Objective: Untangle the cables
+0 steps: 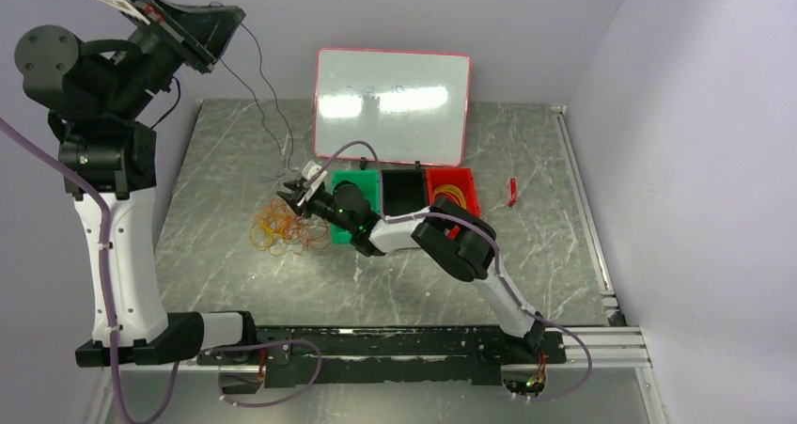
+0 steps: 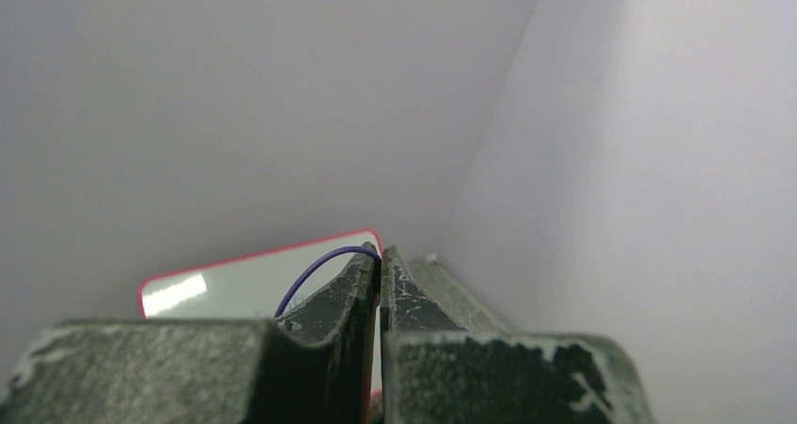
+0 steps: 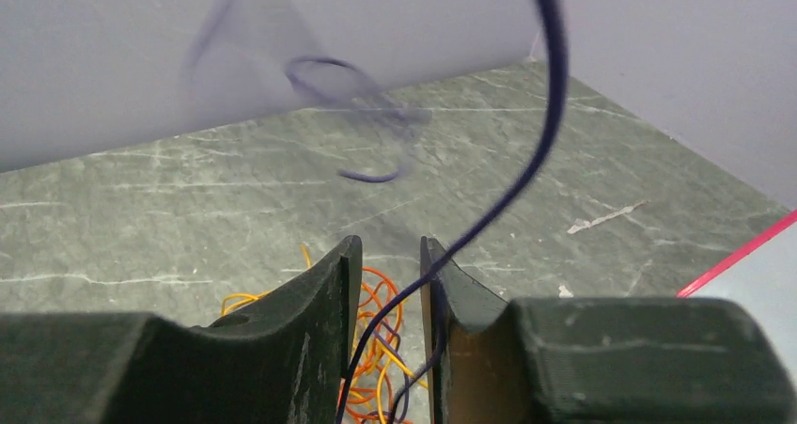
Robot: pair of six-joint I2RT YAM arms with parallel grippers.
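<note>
The left end effector (image 2: pixel 380 255) is raised high above the grey marbled bench (image 1: pixel 235 283), up and to the left of the green plastic bin (image 1: pixel 367 181). Its two fingers are pressed together on a thin dark purple cable (image 2: pixel 320 264) that arcs out from between the tips and hangs down on the green bin's left side. The right end effector (image 3: pixel 390 243) hovers low, just left of the green bin, with its fingers a narrow gap apart. The dark purple cable runs through that gap without looking pinched. Below it on the bench, just beside the green bin's left wall, lies a tangled heap of orange and yellow cable loops (image 1: pixel 280 228). More yellow loops (image 1: pixel 451 196) sit in the red plastic bin (image 1: pixel 470 203), two places right of the green bin.
</note>
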